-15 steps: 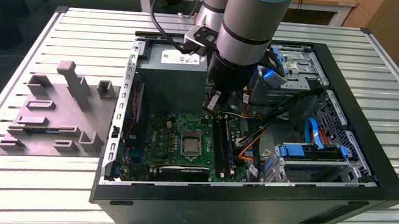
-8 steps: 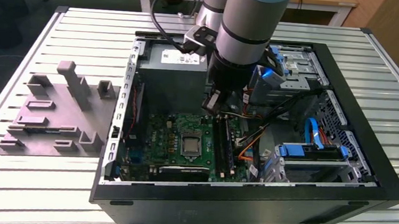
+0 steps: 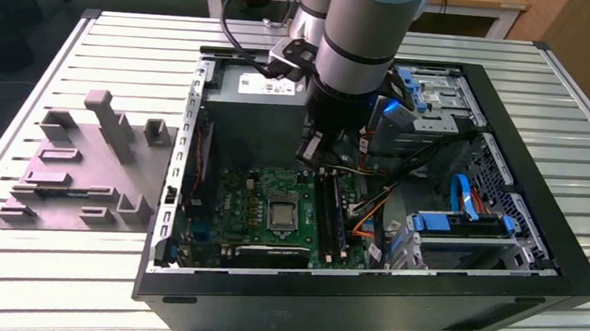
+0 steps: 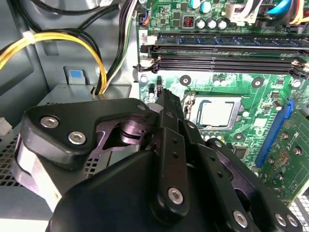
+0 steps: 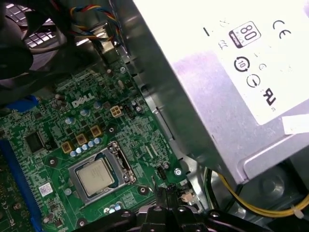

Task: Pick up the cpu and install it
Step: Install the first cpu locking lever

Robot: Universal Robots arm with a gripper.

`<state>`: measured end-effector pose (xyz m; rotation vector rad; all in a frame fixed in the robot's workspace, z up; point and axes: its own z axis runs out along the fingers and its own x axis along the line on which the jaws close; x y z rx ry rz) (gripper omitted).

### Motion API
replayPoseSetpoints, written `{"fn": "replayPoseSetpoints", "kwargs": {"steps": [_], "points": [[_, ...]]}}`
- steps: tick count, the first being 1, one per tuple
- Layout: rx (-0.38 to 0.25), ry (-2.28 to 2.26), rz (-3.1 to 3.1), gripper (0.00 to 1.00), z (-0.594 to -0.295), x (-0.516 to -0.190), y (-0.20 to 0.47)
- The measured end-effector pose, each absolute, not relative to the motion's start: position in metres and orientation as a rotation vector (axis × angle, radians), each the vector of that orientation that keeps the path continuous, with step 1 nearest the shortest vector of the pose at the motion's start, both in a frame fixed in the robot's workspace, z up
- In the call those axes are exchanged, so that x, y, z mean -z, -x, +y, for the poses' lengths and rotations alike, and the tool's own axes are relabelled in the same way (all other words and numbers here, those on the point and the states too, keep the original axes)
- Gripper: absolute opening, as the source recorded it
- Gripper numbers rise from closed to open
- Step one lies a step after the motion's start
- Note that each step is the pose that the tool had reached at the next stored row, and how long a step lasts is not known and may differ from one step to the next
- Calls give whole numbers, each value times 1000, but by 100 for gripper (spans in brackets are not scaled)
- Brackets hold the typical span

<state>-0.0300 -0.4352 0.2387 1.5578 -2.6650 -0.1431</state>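
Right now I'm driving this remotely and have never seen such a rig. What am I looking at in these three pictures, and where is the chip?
The exterior view looks down from off the arm at a slatted table. On it lie an open computer case and, at that view's left, a grey plastic tray with upright blocks. The grey tube reaching into the case is the robot arm.

The two wrist views come from cameras riding on the arm, looking into the case. The black metal parts are the gripper; it holds nothing.

The cpu, a pale square chip, lies in the motherboard's socket in both wrist views. The grey box is the power supply, with yellow wires beside it.
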Motion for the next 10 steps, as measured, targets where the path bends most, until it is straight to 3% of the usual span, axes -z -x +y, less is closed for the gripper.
{"fn": "replayPoseSetpoints", "kwargs": {"steps": [10], "points": [[132,-1594,-2639,11,-436,-238,33]]}}
